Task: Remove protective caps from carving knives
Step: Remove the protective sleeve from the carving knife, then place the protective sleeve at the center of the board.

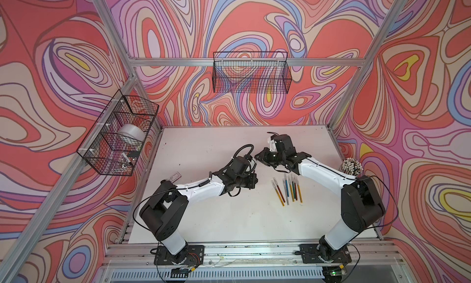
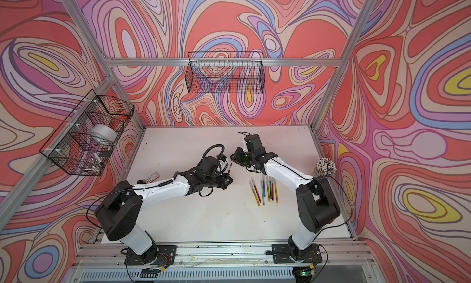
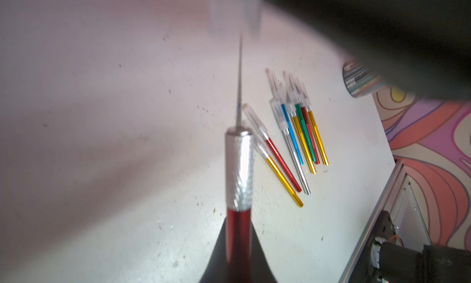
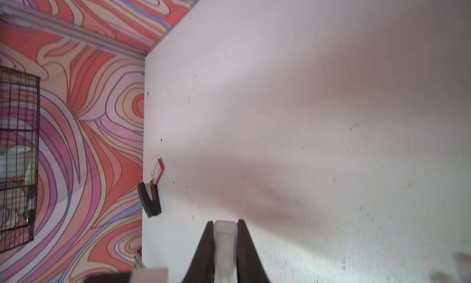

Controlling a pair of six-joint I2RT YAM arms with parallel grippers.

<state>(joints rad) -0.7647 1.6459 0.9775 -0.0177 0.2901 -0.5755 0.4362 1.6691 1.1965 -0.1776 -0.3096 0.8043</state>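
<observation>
One cap (image 4: 224, 233) off: my left claw (image 3: 238, 233) is gripping the bared red knife (image 3: 239, 167), my right claw (image 4: 225, 223) is pinching its cap, capped knives (image 3: 293, 131) are waiting on the table (image 3: 127, 167).

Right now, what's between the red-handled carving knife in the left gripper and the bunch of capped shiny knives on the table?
Nothing: in a top view only bare white table separates the red-handled knife from the capped knives.

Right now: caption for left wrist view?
Left end effector grips a red carving knife, blade bare; capped knives lie beyond on the table.
</observation>
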